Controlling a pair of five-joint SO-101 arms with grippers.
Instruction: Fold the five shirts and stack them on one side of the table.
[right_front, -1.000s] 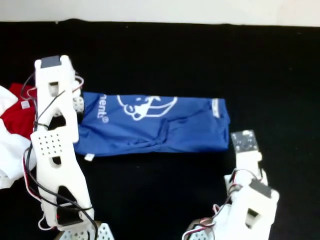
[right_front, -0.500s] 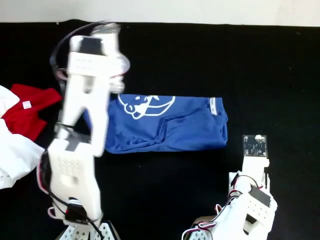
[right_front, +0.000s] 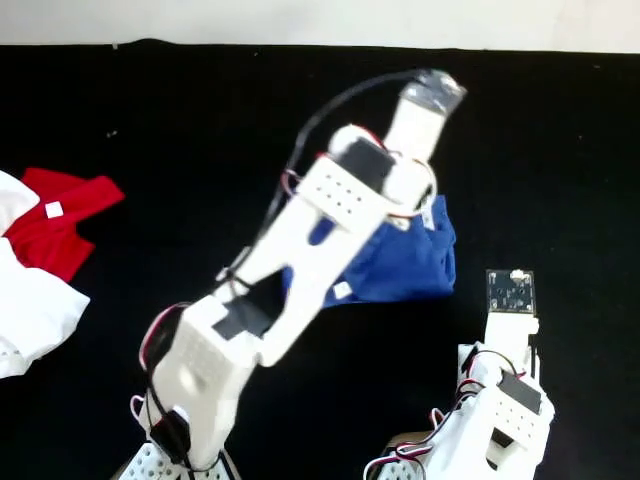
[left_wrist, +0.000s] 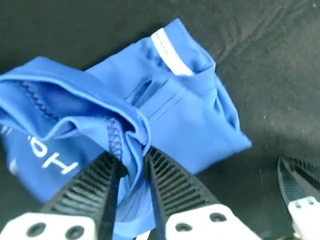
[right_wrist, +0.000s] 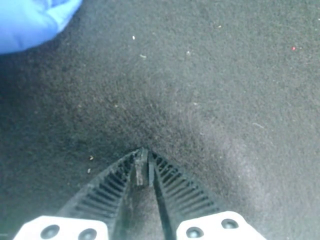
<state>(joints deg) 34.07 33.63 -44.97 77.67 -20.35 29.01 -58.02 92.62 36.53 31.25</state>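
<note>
Blue shirt mid-fold, most of the job still to do

High view: the left arm stretches across the black tabletop (right_front: 200, 120) over the blue shirt (right_front: 415, 260), which lies bunched right of centre. A red shirt (right_front: 60, 225) and a white shirt (right_front: 30, 310) lie crumpled at the left edge, so folding and stacking look barely begun. Left wrist view: the left tool (left_wrist: 131, 156) is nearly closed, pinching a stitched edge of the blue shirt lifted above the rest. Right wrist view: the right tool (right_wrist: 142, 156) is closed on nothing, low over the tabletop, with the blue shirt's corner near.
</note>
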